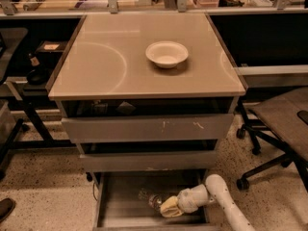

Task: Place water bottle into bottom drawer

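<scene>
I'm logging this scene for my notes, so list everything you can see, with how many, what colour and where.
water bottle: one, clear, lying in the bottom drawer, at the gripper
bottom drawer: one, grey, pulled open at floor level
upper drawers: two, grey fronts, stacked above the bottom drawer
bowl: one, white, on the cabinet top, right of centre
cabinet top: one, beige, over the drawers
office chair: one, dark, right of the cabinet
arm: one, white, reaching in from the lower right
gripper: one, pale yellow, inside the bottom drawer beside the water bottle
</scene>
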`<state>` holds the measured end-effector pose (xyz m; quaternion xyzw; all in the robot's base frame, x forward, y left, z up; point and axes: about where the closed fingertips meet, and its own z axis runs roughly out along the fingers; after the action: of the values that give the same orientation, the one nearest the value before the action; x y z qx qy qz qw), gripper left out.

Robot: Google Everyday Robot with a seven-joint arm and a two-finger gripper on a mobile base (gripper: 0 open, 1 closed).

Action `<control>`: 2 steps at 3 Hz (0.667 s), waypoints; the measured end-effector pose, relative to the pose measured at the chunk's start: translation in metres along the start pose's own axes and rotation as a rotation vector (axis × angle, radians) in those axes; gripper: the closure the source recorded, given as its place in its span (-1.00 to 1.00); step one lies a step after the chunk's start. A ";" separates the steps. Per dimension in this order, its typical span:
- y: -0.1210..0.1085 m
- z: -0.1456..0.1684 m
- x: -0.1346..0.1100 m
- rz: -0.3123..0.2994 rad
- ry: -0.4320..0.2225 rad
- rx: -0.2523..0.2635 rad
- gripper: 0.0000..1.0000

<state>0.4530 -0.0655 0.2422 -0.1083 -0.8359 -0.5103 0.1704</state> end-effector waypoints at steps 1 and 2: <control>-0.018 0.011 -0.012 0.003 0.042 -0.020 1.00; -0.026 0.015 -0.022 0.000 0.056 -0.034 1.00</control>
<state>0.4616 -0.0643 0.2054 -0.0969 -0.8221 -0.5273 0.1917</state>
